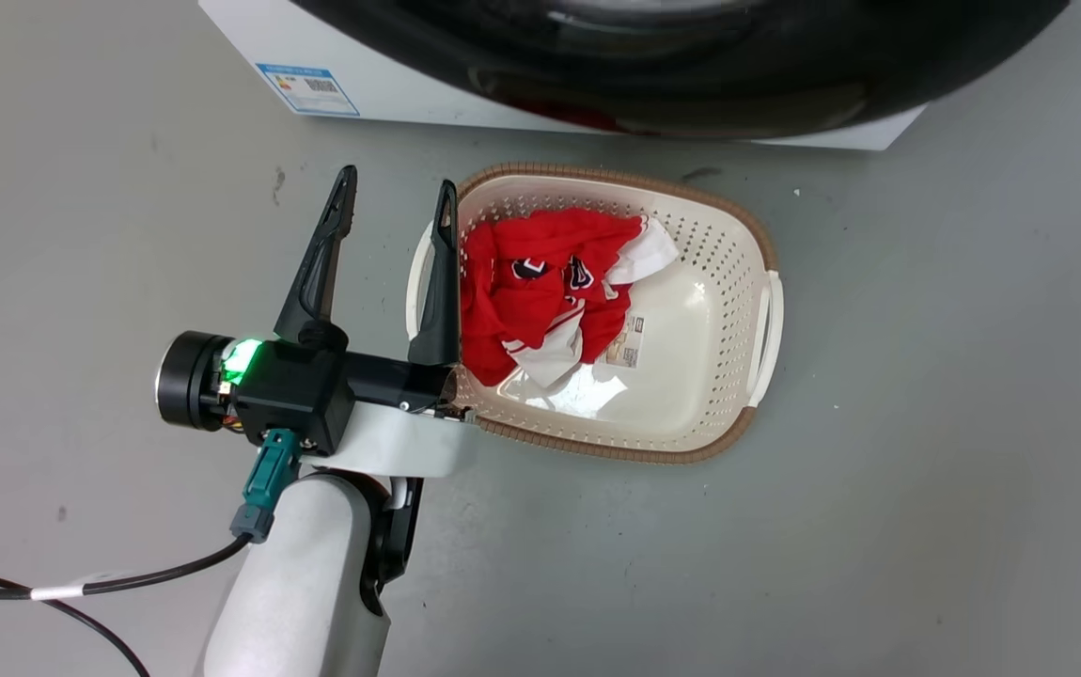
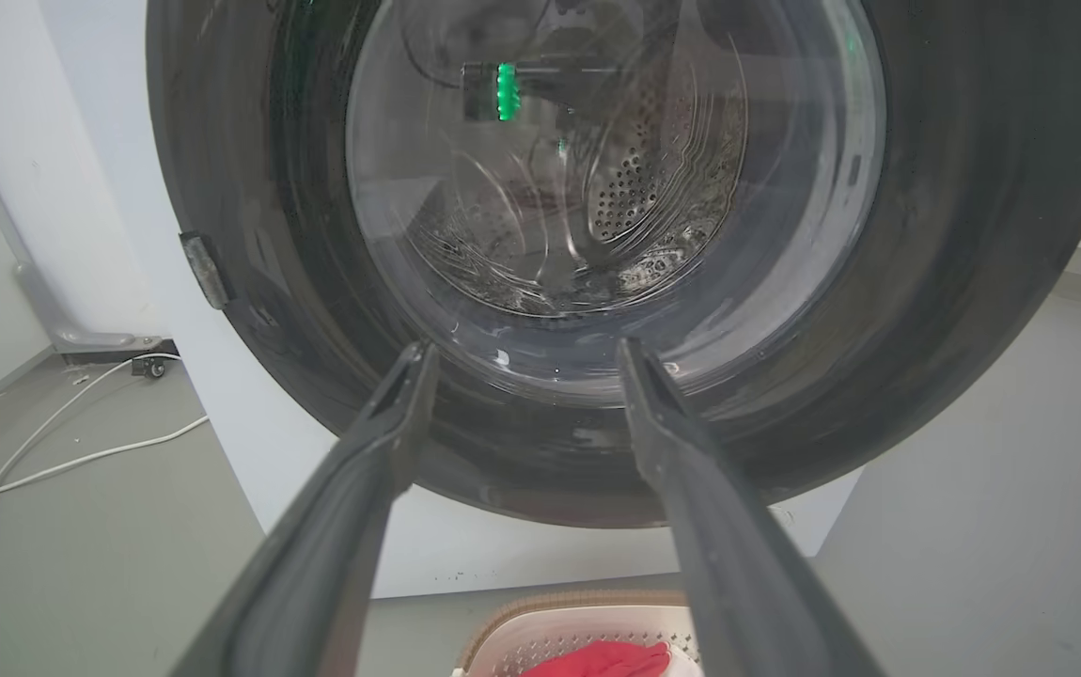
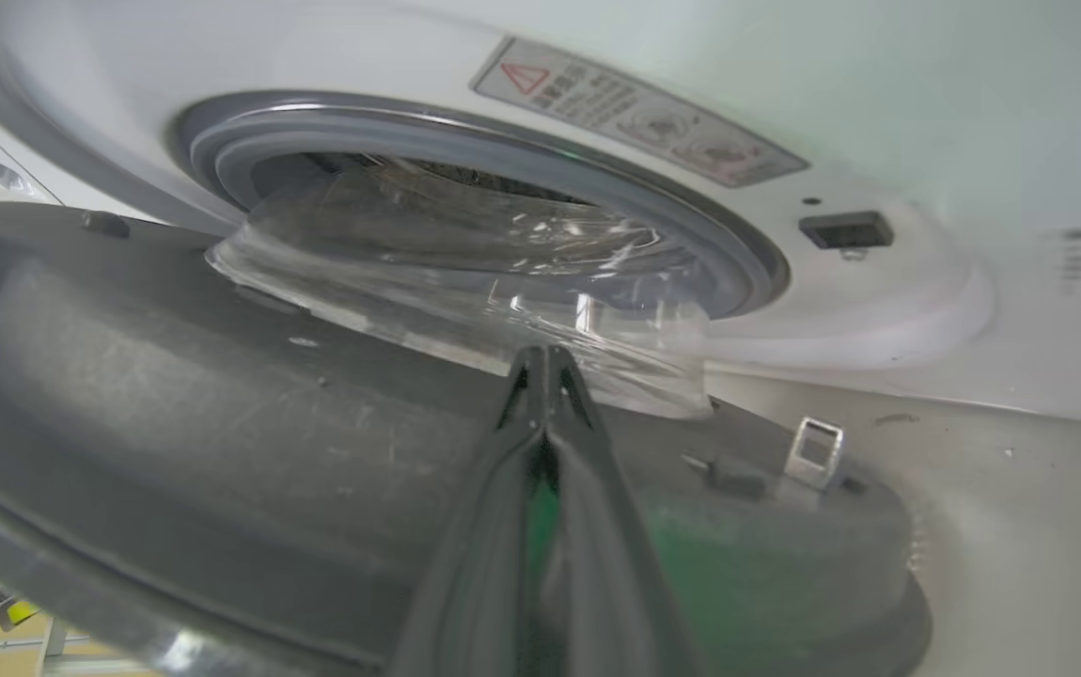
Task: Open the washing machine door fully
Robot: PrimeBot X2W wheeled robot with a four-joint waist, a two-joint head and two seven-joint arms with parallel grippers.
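The washing machine [image 1: 381, 70] stands at the top of the head view, and the glossy black washing machine door [image 1: 691, 75] swells across its front. My left gripper [image 1: 398, 183] is open and holds nothing, low in front of the machine and beside a basket. In the left wrist view my left gripper [image 2: 526, 350] faces the door [image 2: 249, 282] and its glass window [image 2: 597, 188] without touching. In the right wrist view the door [image 3: 221, 395] stands ajar from the grey gasket [image 3: 465, 141]. My right gripper [image 3: 545, 357] is shut, its tip by the glass bowl [image 3: 465, 282] on the door's inner side.
A cream laundry basket [image 1: 738, 310] with red and white clothes [image 1: 531, 282] sits on the grey floor just before the machine. A blue label [image 1: 307, 89] marks the machine's front. A white cable [image 2: 52, 451] trails over the floor left of the machine. The door's latch hook [image 3: 813, 442] sticks up.
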